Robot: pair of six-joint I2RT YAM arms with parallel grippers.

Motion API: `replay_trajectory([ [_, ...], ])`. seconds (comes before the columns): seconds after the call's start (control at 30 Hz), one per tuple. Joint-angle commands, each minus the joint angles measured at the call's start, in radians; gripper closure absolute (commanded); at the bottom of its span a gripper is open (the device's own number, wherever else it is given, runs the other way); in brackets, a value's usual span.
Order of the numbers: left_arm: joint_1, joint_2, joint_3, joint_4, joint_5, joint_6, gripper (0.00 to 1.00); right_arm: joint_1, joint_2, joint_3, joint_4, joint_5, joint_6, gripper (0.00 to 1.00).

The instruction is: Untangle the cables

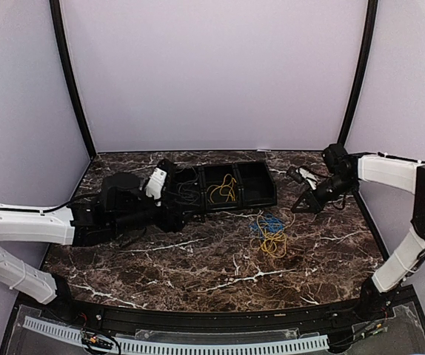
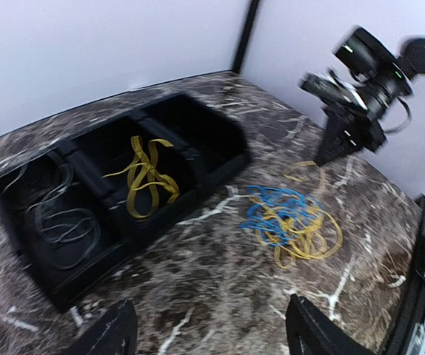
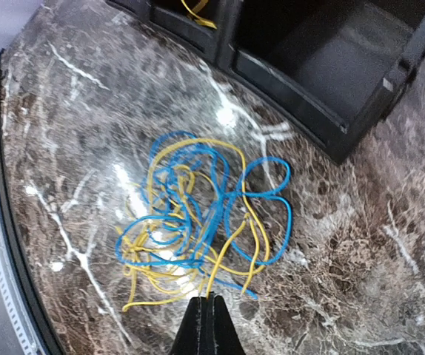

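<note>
Honestly, the main risk was the right fingers (image 3: pixel 206 325). They were pressed together at the near edge of the cables (image 3: pixel 198 222), with a yellow strand running right up to the tips. I couldn't tell whether it was actually pinched or just passing under.

If it was pinched, a straight pull would likely have dragged the whole knot. Blue and yellow loops were threaded through each other many times, and nothing pinned the far side. If it wasn't pinched, the arm would have lifted nothing.

The cables sat loose on the worktop (image 1: pixel 198 259), just in front of the right end of the tray (image 2: pixel 223 159), near it but not touching. The left fingers (image 2: pixel 112 333) were apart and held nothing. In the top view they were by the tray's left end, well apart from the bundle, so there was no counter-hold without a reach across.

Other worries:
- The thin strand could have slipped from the closed tips under tension.
- A dragged bundle could have snagged the tray wall or cinched the knot tighter.
- A low left-arm sweep over the tray could have disturbed the yellow loops (image 2: pixel 147 177) in the middle compartment and the dark loops (image 2: pixel 57 222) in the left one.
- Glare and white veining on the marble made the thin wires hard to pick out.
</note>
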Motion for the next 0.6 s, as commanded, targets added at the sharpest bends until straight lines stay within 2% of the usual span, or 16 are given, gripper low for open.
replay_trajectory([
  [0.0, -0.098, 0.073, 0.052, 0.151, 0.030, 0.128, 0.26, 0.007, -0.195, 0.081, -0.123, -0.156, -0.059, 1.00],
  [0.1, -0.139, 0.181, 0.106, 0.233, 0.044, 0.133, 0.24, 0.039, -0.279, 0.125, -0.166, -0.224, -0.077, 1.00],
  [0.27, -0.222, 0.350, 0.217, 0.381, -0.016, 0.204, 0.23, 0.127, -0.368, 0.169, -0.189, -0.263, -0.096, 1.00],
  [0.33, -0.254, 0.418, 0.265, 0.485, -0.010, 0.223, 0.23, 0.150, -0.384, 0.181, -0.184, -0.276, -0.092, 1.00],
  [0.57, -0.313, 0.624, 0.419, 0.656, -0.023, 0.269, 0.24, 0.175, -0.385, 0.246, -0.206, -0.325, -0.096, 1.00],
])
